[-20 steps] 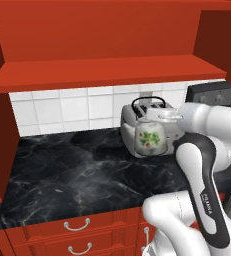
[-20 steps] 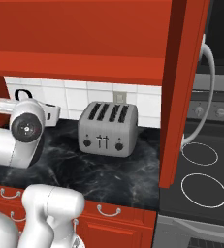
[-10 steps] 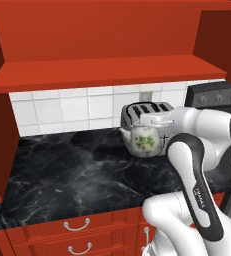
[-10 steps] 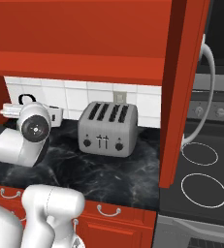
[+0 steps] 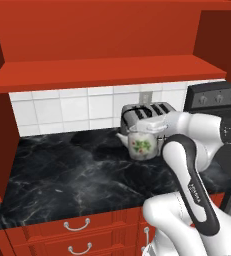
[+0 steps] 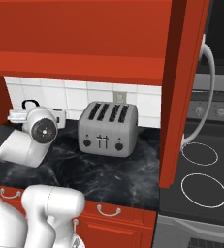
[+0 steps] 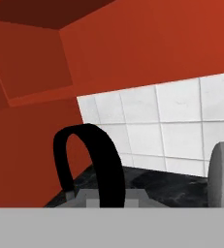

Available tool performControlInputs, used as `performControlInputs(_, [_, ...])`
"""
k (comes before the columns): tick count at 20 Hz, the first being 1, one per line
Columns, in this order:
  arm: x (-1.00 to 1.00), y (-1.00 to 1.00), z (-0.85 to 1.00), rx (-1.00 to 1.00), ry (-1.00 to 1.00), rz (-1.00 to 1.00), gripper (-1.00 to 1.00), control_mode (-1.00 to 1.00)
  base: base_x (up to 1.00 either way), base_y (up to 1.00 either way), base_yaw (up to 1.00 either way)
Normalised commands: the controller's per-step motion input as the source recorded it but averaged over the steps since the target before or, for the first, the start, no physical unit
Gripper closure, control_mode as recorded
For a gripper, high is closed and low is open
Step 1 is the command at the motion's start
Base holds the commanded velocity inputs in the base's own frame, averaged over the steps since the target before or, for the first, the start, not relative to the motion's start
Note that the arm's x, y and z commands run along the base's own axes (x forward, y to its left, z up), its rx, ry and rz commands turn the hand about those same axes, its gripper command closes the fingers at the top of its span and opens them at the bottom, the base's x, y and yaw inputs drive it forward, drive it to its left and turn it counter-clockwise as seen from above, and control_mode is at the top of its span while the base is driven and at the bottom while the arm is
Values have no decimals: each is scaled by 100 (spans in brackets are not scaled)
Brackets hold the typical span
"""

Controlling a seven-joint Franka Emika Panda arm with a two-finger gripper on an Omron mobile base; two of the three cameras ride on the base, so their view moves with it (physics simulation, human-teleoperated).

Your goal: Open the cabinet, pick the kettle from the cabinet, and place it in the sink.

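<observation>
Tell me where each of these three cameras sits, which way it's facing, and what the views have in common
Left base view: behind the arm's left, looking forward and down at the counter; arm lower right, kettle at its hand.
Right base view: behind the arm's right, facing the toaster; arm lower left.
Hand view: on the hand, looking past the kettle's hoop handle toward the tiles.
Shared: kettle, toaster, tiled wall.
</observation>
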Motion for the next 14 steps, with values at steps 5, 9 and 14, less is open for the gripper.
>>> performControlInputs(5, [9, 16, -52, 1, -13, 0, 100, -100, 0, 0, 0])
performControlInputs(9, [6, 14, -51, 3, -10, 0, 100, -100, 0, 0, 0])
performControlInputs(14, [6, 13, -49, 8, -4, 0, 100, -100, 0, 0, 0])
